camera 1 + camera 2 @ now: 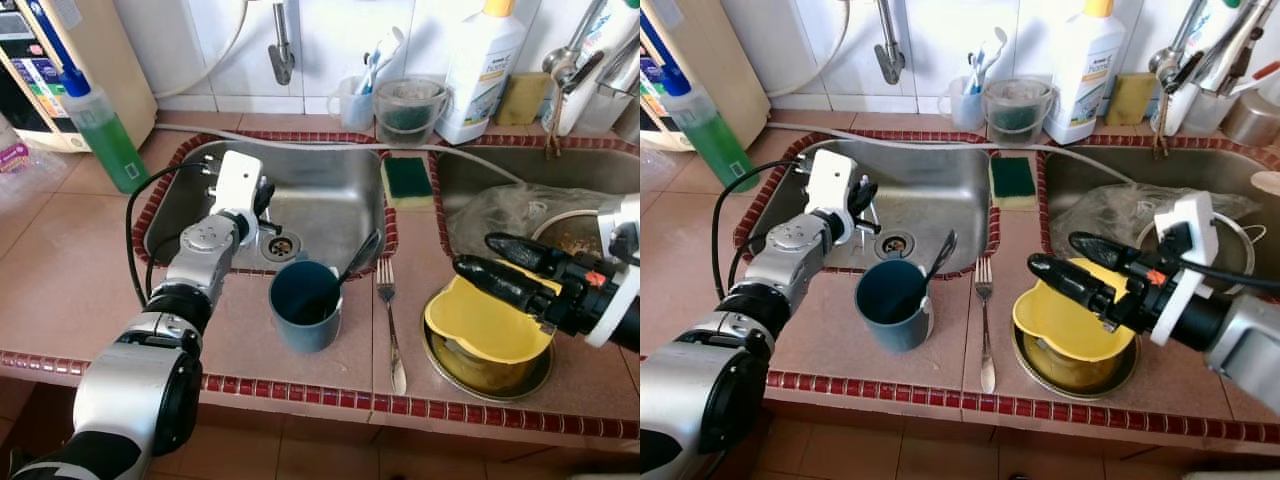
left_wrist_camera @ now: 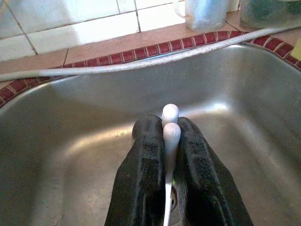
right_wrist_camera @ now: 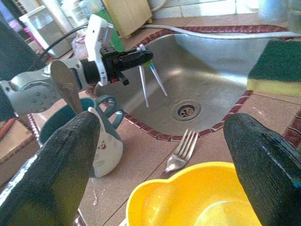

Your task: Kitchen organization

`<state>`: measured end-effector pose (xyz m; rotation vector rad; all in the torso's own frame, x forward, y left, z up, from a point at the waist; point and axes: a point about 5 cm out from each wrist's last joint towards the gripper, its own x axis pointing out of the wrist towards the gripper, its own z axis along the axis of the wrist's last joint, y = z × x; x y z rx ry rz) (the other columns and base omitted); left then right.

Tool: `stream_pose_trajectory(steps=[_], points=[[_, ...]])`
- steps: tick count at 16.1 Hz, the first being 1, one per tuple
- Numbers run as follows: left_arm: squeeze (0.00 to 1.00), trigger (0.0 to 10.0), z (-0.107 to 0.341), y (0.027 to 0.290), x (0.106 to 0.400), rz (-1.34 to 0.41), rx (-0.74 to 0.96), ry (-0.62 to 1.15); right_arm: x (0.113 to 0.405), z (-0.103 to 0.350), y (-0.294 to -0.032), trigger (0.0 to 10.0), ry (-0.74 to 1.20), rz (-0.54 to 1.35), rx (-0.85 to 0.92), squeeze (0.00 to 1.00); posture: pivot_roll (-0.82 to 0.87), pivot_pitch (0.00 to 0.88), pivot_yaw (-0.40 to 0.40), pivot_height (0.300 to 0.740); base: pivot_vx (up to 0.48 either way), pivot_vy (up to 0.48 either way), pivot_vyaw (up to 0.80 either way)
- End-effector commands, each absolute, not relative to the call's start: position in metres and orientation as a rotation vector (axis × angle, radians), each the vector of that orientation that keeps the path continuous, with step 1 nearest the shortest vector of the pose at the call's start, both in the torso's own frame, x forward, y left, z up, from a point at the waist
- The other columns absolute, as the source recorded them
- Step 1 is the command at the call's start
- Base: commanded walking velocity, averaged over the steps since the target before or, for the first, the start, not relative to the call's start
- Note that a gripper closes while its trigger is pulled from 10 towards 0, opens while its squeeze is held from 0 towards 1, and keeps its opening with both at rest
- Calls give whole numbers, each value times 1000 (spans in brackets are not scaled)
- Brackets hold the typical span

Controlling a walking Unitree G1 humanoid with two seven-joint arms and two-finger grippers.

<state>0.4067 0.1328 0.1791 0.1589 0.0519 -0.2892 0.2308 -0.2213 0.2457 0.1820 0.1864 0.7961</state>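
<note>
Your left gripper [image 3: 134,57] hangs over the left sink basin [image 1: 330,205], its fingers pinched together on 2 thin white sticks [image 3: 149,82] (chopsticks or straws, I cannot tell which) that dangle tips-down toward the drain [image 1: 279,245]. My guess is they belong in the blue mug [image 1: 305,305] on the counter just in front of the basin. To do that well, lift until the tips clear the mug's rim, bring the wrist back over the opening, and lower before you let go, keeping to the side away from the spoon [image 1: 355,262] already leaning there. A slanted approach could knock the mug, which stands near the counter edge.

Your right gripper [image 1: 500,270] hovers with its fingers spread wide above the yellow bowl [image 1: 490,325], holding nothing. Keep it there while the left arm works.

The yellow bowl looks empty and sits tilted inside a steel bowl [image 1: 490,375]. A fork [image 1: 390,320] lies flat on the tiles between mug and bowls. A sponge [image 1: 407,180] rests on the divider between the 2 basins. The right basin [image 1: 520,170] holds crumpled clear plastic [image 1: 500,210].
</note>
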Motion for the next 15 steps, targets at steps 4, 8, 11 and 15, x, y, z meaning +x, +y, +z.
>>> stream_pose_trajectory(steps=[4,8,11,15], points=[[0,10000,181,143,407,-276,133,54,236,254,-216,10000,183,868,162,0,-328,161,73,740,0,0,0],[1000,10000,179,146,407,-281,80,59,237,253,-215,10000,186,883,166,0,-328,154,72,740,0,0,0],[1000,10000,180,145,407,-293,70,54,239,255,-218,10000,183,880,148,0,-329,146,73,740,0,0,0],[1000,10000,181,143,407,-297,65,53,239,256,-216,10000,180,893,134,0,-330,133,71,740,0,0,0]])
